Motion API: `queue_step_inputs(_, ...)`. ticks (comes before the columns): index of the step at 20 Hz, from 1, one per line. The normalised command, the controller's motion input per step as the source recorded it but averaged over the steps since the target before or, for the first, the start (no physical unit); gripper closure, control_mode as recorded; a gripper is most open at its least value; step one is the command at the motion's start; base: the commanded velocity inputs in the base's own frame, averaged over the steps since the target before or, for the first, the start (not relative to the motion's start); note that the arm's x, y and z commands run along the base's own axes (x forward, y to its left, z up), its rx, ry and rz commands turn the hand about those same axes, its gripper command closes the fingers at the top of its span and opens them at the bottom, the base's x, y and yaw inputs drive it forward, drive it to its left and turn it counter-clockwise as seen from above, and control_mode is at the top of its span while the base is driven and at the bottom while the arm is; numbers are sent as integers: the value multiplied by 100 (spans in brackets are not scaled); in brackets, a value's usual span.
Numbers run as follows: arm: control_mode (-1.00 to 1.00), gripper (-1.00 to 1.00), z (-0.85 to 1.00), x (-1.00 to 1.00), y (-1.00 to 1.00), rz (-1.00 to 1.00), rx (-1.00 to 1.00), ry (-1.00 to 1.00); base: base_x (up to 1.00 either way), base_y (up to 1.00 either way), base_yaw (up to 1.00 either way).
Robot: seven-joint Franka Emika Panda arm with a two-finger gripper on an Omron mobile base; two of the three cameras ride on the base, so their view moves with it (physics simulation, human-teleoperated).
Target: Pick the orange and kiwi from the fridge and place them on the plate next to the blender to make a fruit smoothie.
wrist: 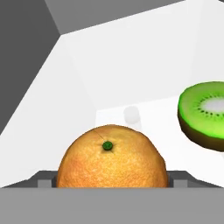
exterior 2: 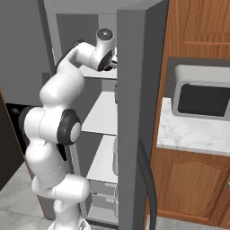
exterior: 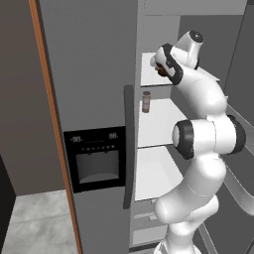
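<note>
1. I have the white arm reaching into the tall grey two-door fridge, its hand up at the top white shelf, because that shelf is where the fruit sits.

2. In the hand view the round, dimpled orange lies dead ahead at 6 o'clock, very close, its green stem scar facing the camera. I judge it to be the first pick, since the hand is lined up on it.

3. The gripper has grey finger parts showing just beside the orange at 8 and 4 o'clock. Whether they press the fruit or stand apart from it, I cannot tell.

4. The halved green kiwi rests at 3 o'clock, cut face with pale core turned toward the camera, apart from the orange.

5. A small brown cylindrical jar stands on the shelf below.

6. The silver microwave sits on the marble counter, at 3 o'clock of the fridge in the right base view.
</note>
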Motion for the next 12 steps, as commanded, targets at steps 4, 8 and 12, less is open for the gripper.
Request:
queue_step_inputs(4, -100, 100, -1, 0, 0, 0, 0, 0, 0, 0, 0)
queue_step_inputs(8, -100, 100, 0, -4, 0, 0, 0, 0, 0, 0, 0)
queue_step_inputs(12, -100, 100, 0, -47, 0, 0, 0, -1, 0, 0, 0)
